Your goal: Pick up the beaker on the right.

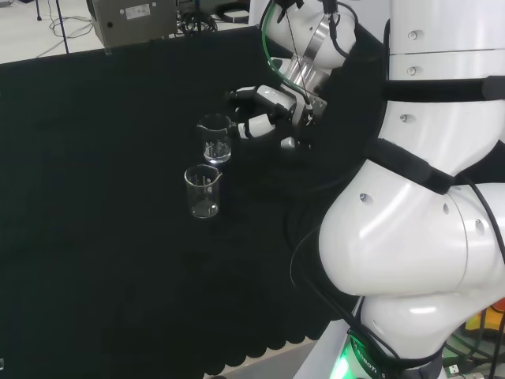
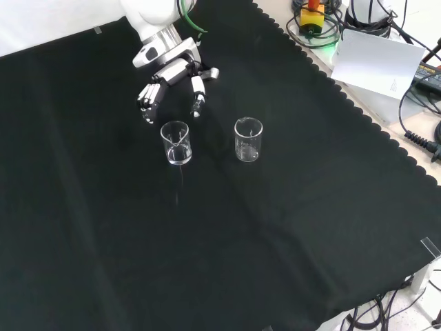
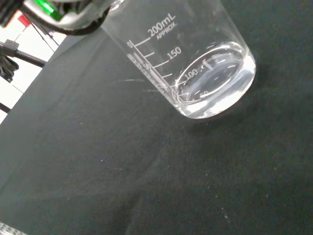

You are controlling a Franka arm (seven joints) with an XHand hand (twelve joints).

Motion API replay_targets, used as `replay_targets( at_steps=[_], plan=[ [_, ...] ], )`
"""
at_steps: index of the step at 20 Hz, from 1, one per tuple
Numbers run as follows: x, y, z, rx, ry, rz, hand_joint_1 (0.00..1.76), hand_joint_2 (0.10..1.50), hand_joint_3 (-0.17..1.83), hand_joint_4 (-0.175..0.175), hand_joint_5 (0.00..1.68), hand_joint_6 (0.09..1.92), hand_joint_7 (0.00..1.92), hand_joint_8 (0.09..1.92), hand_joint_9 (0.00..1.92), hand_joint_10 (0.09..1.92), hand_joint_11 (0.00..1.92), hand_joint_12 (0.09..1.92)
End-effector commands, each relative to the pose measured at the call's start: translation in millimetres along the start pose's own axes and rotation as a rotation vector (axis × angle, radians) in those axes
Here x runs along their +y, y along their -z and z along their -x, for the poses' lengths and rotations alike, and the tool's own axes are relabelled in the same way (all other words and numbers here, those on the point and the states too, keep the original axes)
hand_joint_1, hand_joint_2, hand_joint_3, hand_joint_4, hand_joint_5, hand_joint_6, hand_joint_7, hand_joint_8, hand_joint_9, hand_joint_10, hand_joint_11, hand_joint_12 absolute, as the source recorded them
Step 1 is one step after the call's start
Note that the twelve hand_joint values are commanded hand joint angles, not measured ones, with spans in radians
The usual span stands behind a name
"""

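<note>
Biggest risk imo: the black and white robot hand [image 2: 172, 83], fingers spread and holding nothing, clips the rim of the small clear glass beaker [image 2: 176, 143] just beside it and tips it over. Glass on the black-cloth counter [image 2: 289, 234] is also hard to see. Count: two beakers. The second clear glass beaker [image 2: 248, 139] stands apart, right in the front view.

Hand [image 2: 167, 81] lowered, fingers [image 2: 198, 96] spread — relaxed

beaker [image 3: 195, 63] | scale: 200mL APPROX, 150, 100, 50
</note>
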State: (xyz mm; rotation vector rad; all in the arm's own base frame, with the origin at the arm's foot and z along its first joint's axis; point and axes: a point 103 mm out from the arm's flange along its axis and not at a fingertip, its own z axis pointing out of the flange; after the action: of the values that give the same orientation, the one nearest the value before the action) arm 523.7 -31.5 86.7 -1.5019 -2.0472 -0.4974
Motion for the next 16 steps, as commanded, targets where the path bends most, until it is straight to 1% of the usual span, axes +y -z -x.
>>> replay_targets(
  at_steps=[1,3,6,8,16],
  plan=[
    [1,-3,8,0.029,0.006,0.024,0.8,0.58,0.54,-0.049,0.54,0.09,0.38,0.67,0.55,0.59,0.2,1.39],
    [3,-5,9,0.018,0.003,0.02,0.8,0.58,0.54,-0.049,0.54,0.09,0.38,0.67,0.56,0.59,0.2,1.39],
    [10,-15,5,0.005,0.0,0.014,0.8,0.58,0.54,-0.049,0.54,0.09,0.37,0.67,0.55,0.59,0.2,1.39],
    [12,-20,5,-0.009,-0.004,0.02,0.79,0.58,0.54,-0.049,0.54,0.09,0.36,0.66,0.55,0.59,0.2,1.39],
    [21,-33,6,0.011,-0.016,0.004,0.79,0.58,0.54,-0.05,0.53,0.09,0.33,0.66,0.52,0.58,0.18,1.38]
  ],
)
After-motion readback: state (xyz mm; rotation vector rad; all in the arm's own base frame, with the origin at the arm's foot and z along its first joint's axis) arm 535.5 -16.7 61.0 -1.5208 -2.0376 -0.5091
